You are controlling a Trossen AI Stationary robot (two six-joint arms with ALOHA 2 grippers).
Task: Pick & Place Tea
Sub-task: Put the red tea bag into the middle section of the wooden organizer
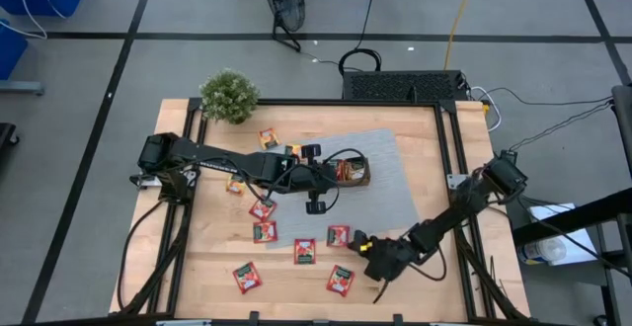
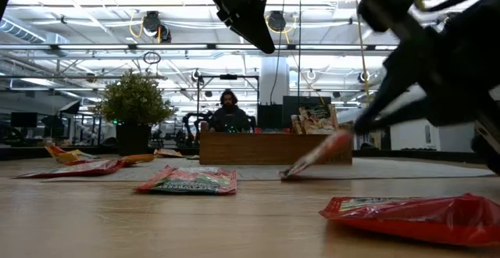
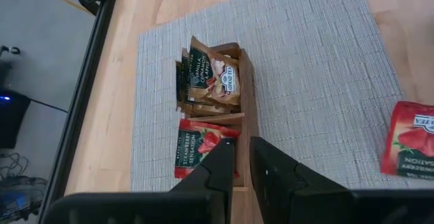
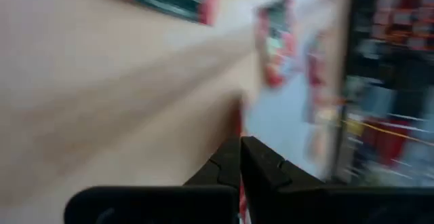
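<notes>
Left gripper [image 1: 336, 173]: over the grey mat [image 1: 385, 203], just beside the wooden tray [image 1: 354, 173]; fingers [image 3: 220, 173] nearly together, clamped on nothing
Right gripper [image 1: 357, 242]: low over the table's near side; fingers pressed together on a red sachet [image 2: 316, 155], held tilted, one edge down at the mat
Tray contents: a red sachet [image 3: 196, 146] in one compartment; grey-brown sachets [image 3: 213, 75] upright in the next
Loose tea: red sachets [image 1: 304, 251] scattered flat on the bare wood [image 1: 212, 247]
Plant [image 1: 229, 96]: far left corner
</notes>
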